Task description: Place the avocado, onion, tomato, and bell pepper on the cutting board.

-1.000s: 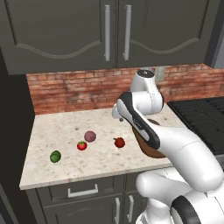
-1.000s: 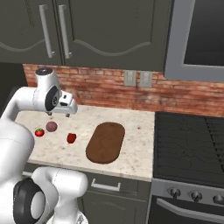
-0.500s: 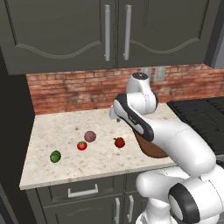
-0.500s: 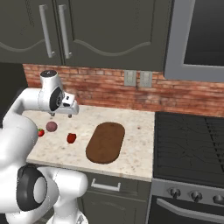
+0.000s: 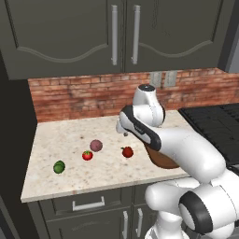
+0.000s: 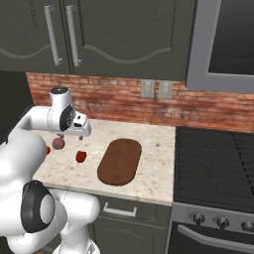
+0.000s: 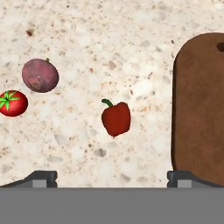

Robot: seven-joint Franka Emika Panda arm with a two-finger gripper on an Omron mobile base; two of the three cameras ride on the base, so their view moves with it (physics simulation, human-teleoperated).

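Well, the gripper hangs above the counter with its jaws spread wide and nothing between them, seemingly lining up on the bell pepper just beside the cutting board. The board lies bare, so all four foods wait on the stone: one pepper, one onion, one tomato, one avocado farthest out.
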